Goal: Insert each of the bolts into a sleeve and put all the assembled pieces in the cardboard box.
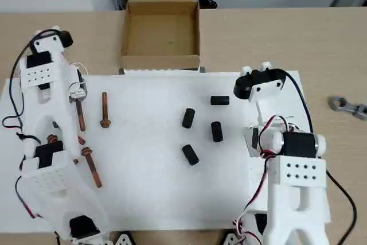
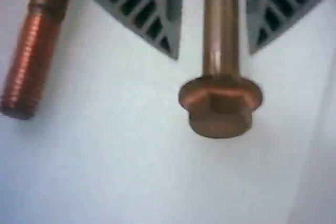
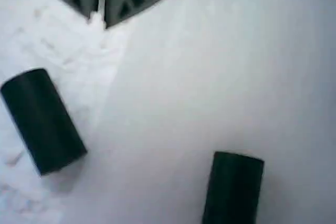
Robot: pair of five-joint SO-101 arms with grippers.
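Observation:
Several copper bolts lie at the left of the white mat (image 1: 155, 199): one (image 1: 105, 110) in the open, one (image 1: 92, 168) by the left arm. My left gripper (image 1: 77, 100) stands open over another bolt (image 1: 81, 117). In the left wrist view its fingers (image 2: 157, 14) straddle that bolt's shank (image 2: 220, 30), the hex head (image 2: 220, 106) past the tips, and a second bolt's threaded end (image 2: 29, 61) lies beside. Several black sleeves (image 1: 188, 118) lie mid-mat. My right gripper (image 1: 254, 137) (image 3: 100, 17) is shut and empty, near two sleeves (image 3: 44, 121) (image 3: 233, 187).
The open cardboard box (image 1: 160, 60) stands at the mat's far edge, nothing in it. A small metal tool (image 1: 347, 106) lies on the bare table at the far right. Cables hang along both arms.

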